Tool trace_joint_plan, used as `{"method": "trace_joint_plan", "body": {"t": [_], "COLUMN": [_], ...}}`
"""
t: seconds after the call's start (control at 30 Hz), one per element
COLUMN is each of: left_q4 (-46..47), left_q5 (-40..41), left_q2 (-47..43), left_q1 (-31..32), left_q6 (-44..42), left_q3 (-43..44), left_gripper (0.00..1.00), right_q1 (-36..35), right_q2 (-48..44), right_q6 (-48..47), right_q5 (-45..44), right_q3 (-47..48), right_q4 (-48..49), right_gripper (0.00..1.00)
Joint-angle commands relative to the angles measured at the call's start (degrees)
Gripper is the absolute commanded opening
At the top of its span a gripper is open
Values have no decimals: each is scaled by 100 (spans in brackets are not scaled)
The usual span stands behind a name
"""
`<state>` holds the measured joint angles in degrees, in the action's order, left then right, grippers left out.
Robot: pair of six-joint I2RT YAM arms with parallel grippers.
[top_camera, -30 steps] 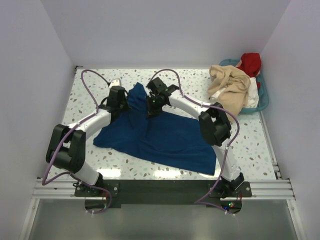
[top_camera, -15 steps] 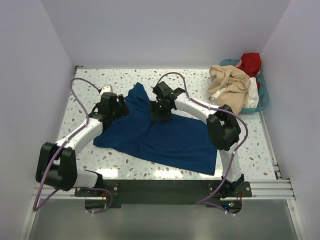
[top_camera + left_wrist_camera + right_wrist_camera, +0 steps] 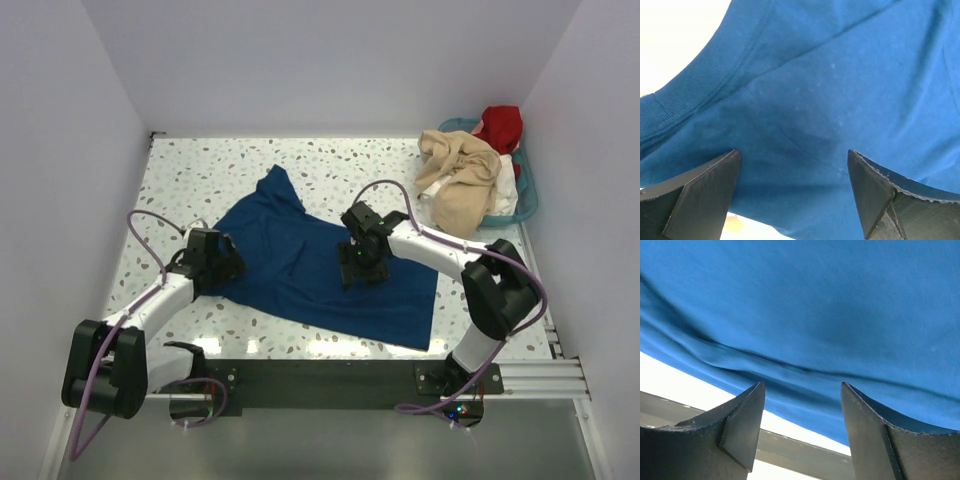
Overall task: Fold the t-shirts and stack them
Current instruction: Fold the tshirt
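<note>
A dark blue t-shirt (image 3: 310, 265) lies spread on the speckled table (image 3: 200, 180), one sleeve pointing to the far side. My left gripper (image 3: 222, 264) hovers at the shirt's left edge, jaws open and empty; its wrist view shows the blue t-shirt (image 3: 830, 90) with its ribbed collar below the left gripper (image 3: 792, 192). My right gripper (image 3: 357, 268) is over the shirt's middle, open and holding nothing; the right gripper (image 3: 801, 427) looks down on the blue t-shirt (image 3: 830, 305) and its near hem. Beige (image 3: 462, 180), red (image 3: 500, 125) and white (image 3: 506, 192) t-shirts are heaped at the back right.
A teal basket (image 3: 527, 205) holds the heaped shirts at the back right corner. White walls close in the table on three sides. A metal rail (image 3: 320, 375) runs along the near edge by the arm bases.
Both grippers drew back toward the near edge, then opened and let go of the blue shirt. The shirt now lies flatter, its raised fold dropped.
</note>
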<state>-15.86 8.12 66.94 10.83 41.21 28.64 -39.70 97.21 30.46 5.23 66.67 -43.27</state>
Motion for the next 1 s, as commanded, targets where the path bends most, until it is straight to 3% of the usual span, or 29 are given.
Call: {"method": "trace_joint_plan", "body": {"t": [0.0, 0.33, 0.7, 0.97], "left_q4": [170, 83, -181, -67], "left_q5": [-126, 321, 814, 665], "left_q2": [82, 162, 48, -365], "left_q1": [-230, -529, -564, -556], "left_q6": [150, -60, 150, -280], "left_q3": [-261, -500, -412, -44], "left_gripper": [94, 96, 96, 96], "right_q1": [41, 112, 261, 270], "right_q2": [-343, -493, -281, -623], "right_q6": [83, 127, 241, -39], "right_q5": [-207, -374, -875, -778], "right_q3": [-391, -1253, -1323, -982], "right_q4": [-121, 108, -165, -348], "right_gripper": [66, 67, 68, 69]}}
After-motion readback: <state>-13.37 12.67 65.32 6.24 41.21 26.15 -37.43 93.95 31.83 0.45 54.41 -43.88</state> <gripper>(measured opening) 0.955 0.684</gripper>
